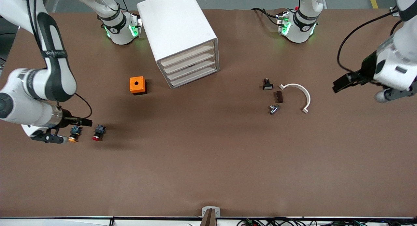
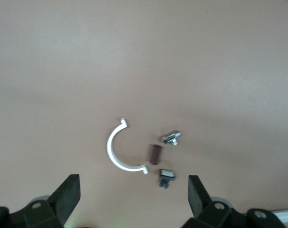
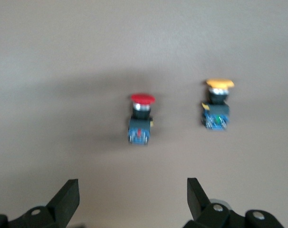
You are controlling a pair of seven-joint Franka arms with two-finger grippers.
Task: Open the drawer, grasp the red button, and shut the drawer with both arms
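Observation:
The red-capped button (image 1: 98, 132) lies on its side on the brown table near the right arm's end; the right wrist view shows it (image 3: 141, 118) too. My right gripper (image 1: 85, 122) hangs open and empty just beside it, over the table; in its wrist view the gripper (image 3: 133, 190) has nothing between its fingers. The white drawer cabinet (image 1: 182, 40) stands near the bases, and all its drawers (image 1: 190, 68) are shut. My left gripper (image 1: 338, 86) is open and empty over the table at the left arm's end; its own view (image 2: 134, 190) shows it too.
A yellow-capped button (image 1: 74, 134) (image 3: 217, 107) lies beside the red one. An orange box with a hole (image 1: 137, 85) sits near the cabinet. A white curved piece (image 1: 306, 92) (image 2: 118, 152), a brown block (image 1: 279, 96), a metal part (image 1: 273, 108) and a small switch (image 1: 267, 84) lie near the left gripper.

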